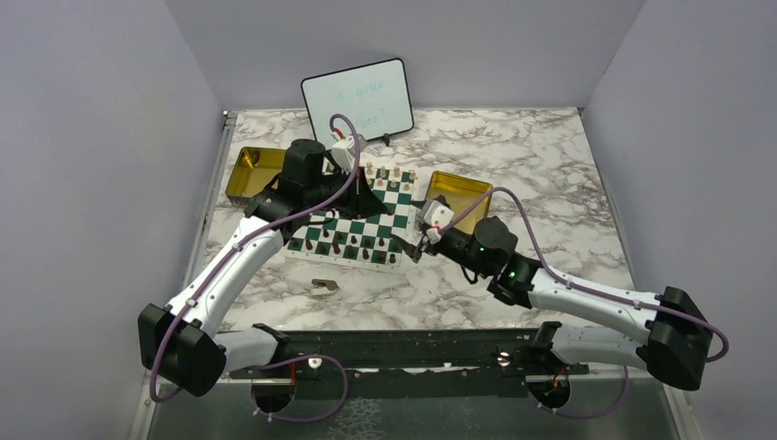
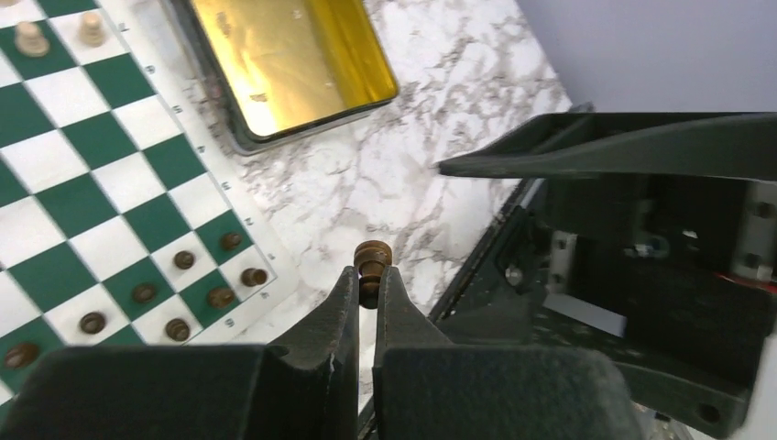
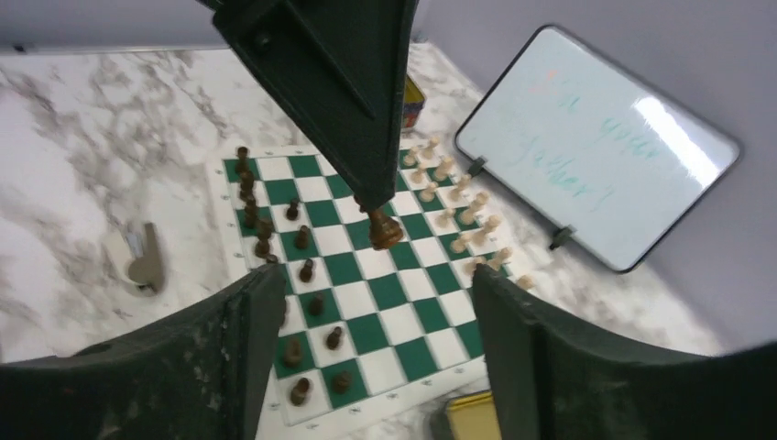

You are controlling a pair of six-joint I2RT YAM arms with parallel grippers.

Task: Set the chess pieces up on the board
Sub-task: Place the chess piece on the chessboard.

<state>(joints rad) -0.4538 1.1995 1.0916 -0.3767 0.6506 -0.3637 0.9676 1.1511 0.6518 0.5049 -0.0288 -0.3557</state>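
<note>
White arm links (image 1: 240, 266), black joints (image 1: 495, 240) — purple cables (image 1: 500, 191) alongside; dark wedge fingers (image 2: 321, 330).

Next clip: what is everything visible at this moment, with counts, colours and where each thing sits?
green-and-white checked chessboard mat: one, table centre
dark brown wooden chess pieces: many, board's near rows
light tan wooden chess pieces: many, board's far rows
held dark brown chess piece: one, lifted over the board
gold square tins: two, flanking the board
white rectangular whiteboard: one, faint writing, behind the board
small brownish-grey stapler-like tool: one, in front of the board
grey-veined marble table: one
left pincer: black, shut on the held piece
right pincer: black, open, empty
</note>
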